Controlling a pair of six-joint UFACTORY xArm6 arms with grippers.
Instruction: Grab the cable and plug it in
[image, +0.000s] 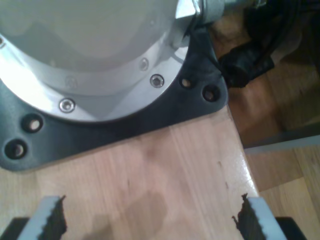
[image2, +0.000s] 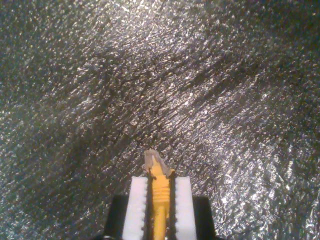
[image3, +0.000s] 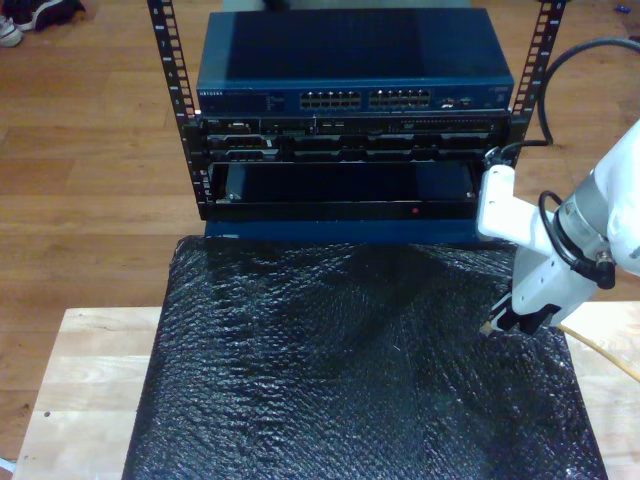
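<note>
My second gripper (image2: 160, 181) is shut on the yellow cable (image2: 160, 200), just behind its boot. The clear plug (image2: 153, 160) sticks out past the white pads (image2: 137, 205) and hangs over the black textured mat (image2: 150, 75). In the exterior view this gripper (image3: 503, 325) hovers low over the mat's edge at the exterior view's right, and the cable (image3: 603, 352) trails off behind it over the wood. My first gripper (image: 150, 222) is open with nothing between its fingers, above bare wooden tabletop near an arm's base.
A rack (image3: 355, 150) stands beyond the mat (image3: 350, 370), with a blue network switch (image3: 355, 60) on top showing rows of ports (image3: 365, 100). The wooden table (image3: 90, 370) shows beside the mat. A round metal arm base on a black plate (image: 115, 125) sits close to the table edge (image: 240, 150).
</note>
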